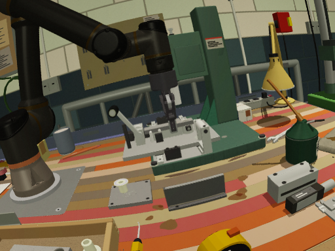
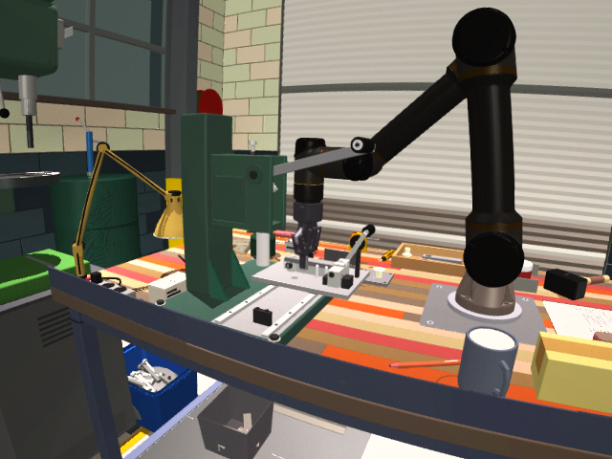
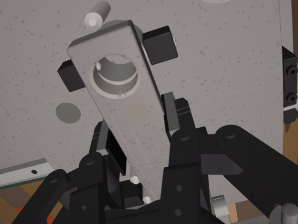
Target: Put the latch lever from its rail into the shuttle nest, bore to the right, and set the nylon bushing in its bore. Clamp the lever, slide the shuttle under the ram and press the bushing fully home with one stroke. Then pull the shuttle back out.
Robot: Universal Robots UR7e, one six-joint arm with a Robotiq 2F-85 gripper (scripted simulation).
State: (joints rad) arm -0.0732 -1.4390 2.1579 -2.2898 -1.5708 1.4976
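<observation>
My gripper [image 1: 170, 121] [image 2: 302, 256] [image 3: 136, 130] stands straight down over the grey shuttle plate [image 1: 170, 140] [image 2: 309, 279], clamped around the flat grey latch lever [image 3: 120, 100], which lies among the black nest blocks [image 3: 159, 45] with its round bore [image 3: 115, 75] at the end away from my fingers. The shuttle sits out in front of the green press [image 1: 212, 68] [image 2: 217, 207], on its rails. The clamp handle [image 1: 122, 121] [image 2: 358, 244] with a round knob leans up at the shuttle's outer end. The pale nylon bushing [image 1: 121, 185] [image 2: 378, 271] stands upright on a small grey plate.
The green press base [image 1: 229, 140] stretches under the shuttle. A dark angled rail [image 1: 195, 191] stands empty near the front. A green oil can [image 1: 301, 140], a grey block [image 1: 291, 181], a yellow lamp [image 1: 277, 75] and a mug [image 1: 63, 140] stand around the bench.
</observation>
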